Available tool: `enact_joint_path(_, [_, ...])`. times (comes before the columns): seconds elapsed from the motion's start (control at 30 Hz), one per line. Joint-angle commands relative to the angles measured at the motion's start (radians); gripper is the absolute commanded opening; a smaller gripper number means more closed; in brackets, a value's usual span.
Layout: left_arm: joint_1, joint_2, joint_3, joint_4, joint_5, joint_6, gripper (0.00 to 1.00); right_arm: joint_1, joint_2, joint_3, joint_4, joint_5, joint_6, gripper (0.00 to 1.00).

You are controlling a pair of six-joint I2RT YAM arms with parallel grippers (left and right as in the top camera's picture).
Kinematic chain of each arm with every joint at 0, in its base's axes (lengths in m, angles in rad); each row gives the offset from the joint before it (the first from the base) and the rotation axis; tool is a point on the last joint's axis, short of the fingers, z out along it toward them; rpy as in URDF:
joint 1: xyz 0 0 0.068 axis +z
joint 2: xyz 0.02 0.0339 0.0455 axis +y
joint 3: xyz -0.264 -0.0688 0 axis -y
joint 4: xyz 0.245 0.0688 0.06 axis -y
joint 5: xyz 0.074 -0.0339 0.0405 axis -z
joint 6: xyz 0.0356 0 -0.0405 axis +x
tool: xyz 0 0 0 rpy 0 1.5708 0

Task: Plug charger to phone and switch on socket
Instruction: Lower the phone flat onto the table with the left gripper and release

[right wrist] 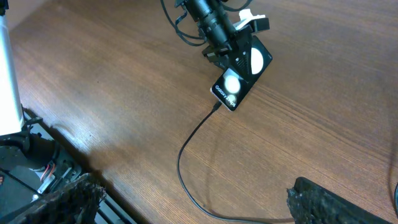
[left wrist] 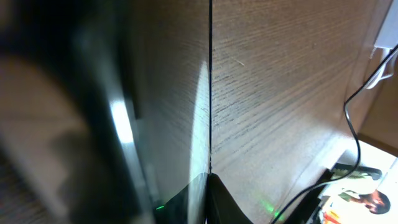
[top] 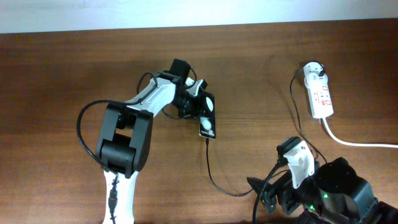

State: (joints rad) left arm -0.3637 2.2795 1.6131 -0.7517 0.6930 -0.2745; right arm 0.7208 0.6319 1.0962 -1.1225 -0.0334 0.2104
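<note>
The black phone (top: 207, 121) with two white circles lies tilted at the table's middle; it also shows in the right wrist view (right wrist: 242, 74). My left gripper (top: 194, 102) is shut on the phone's left long edge. The thin black charger cable (top: 214, 174) meets the phone's lower edge and curves down to the right (right wrist: 183, 155); the left wrist view shows it close up (left wrist: 210, 93). Its white adapter (top: 314, 70) sits in the white socket strip (top: 321, 96) at the far right. My right gripper (top: 264, 196) is open and empty near the front edge, its fingers wide apart (right wrist: 193, 205).
The socket's thick white cord (top: 354, 142) runs off to the right. The right arm's base (top: 339, 186) fills the front right corner. The left arm's body (top: 124, 140) stands left of the phone. The table's far edge meets a white wall.
</note>
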Motion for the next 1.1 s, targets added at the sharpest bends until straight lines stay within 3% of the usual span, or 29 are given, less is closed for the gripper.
enact_joint_path(0.0, [-0.008, 0.013, -0.009, -0.002, -0.213, 0.006, 0.16, -0.003, -0.002, 0.008, 0.003, 0.012, 0.007, 0.99])
enact_joint_path(0.3, [-0.014, 0.013, -0.009, -0.016, -0.212, 0.005, 0.34, -0.003, -0.002, 0.008, 0.003, 0.012, 0.007, 0.99])
enact_joint_path(1.07, [-0.014, 0.013, -0.009, -0.068, -0.275, 0.006, 0.51, -0.003, -0.002, 0.008, 0.003, 0.012, 0.007, 0.99])
